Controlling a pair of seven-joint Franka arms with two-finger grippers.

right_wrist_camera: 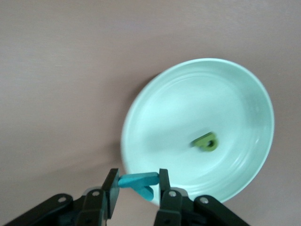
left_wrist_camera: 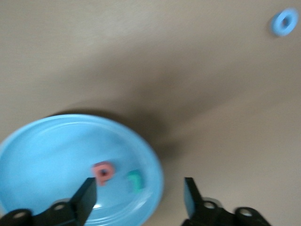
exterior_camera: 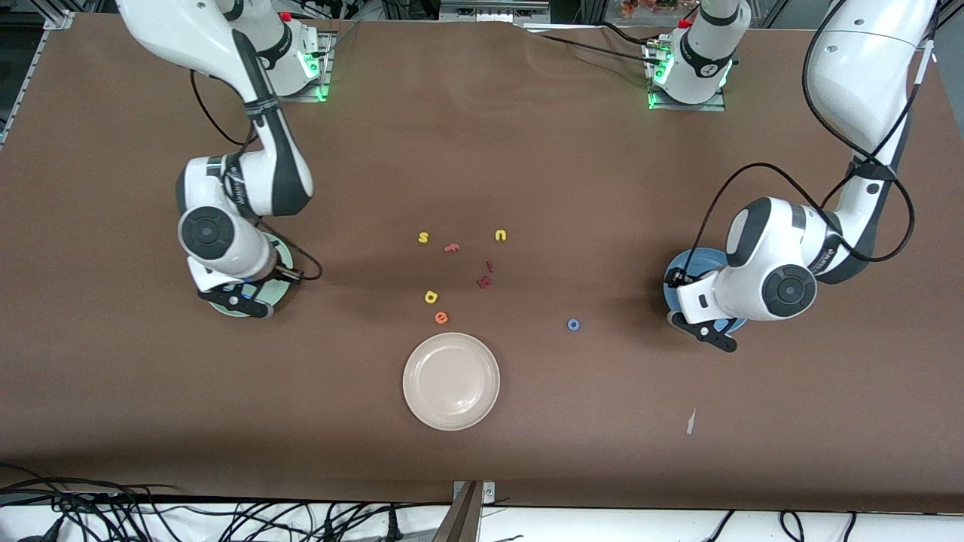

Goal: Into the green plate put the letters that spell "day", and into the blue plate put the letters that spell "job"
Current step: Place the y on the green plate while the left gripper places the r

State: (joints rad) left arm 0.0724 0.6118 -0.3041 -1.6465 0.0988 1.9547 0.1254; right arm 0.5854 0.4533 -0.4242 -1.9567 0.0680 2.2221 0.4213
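While pincers hang over plates:
Right pincer [right_wrist_camera: 136,184]: clamped on teal foam y [right_wrist_camera: 139,181], above round mint-green plate [right_wrist_camera: 188,103] rim; early release drops it onto the tabletop.
Left pincer [left_wrist_camera: 139,193]: agape, empty, above round blue plate [left_wrist_camera: 47,146].

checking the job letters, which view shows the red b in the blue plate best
The left wrist view: the red b lies in plain sight in the blue plate. In the front view the left arm covers the plate's inside, and the right wrist view misses it.
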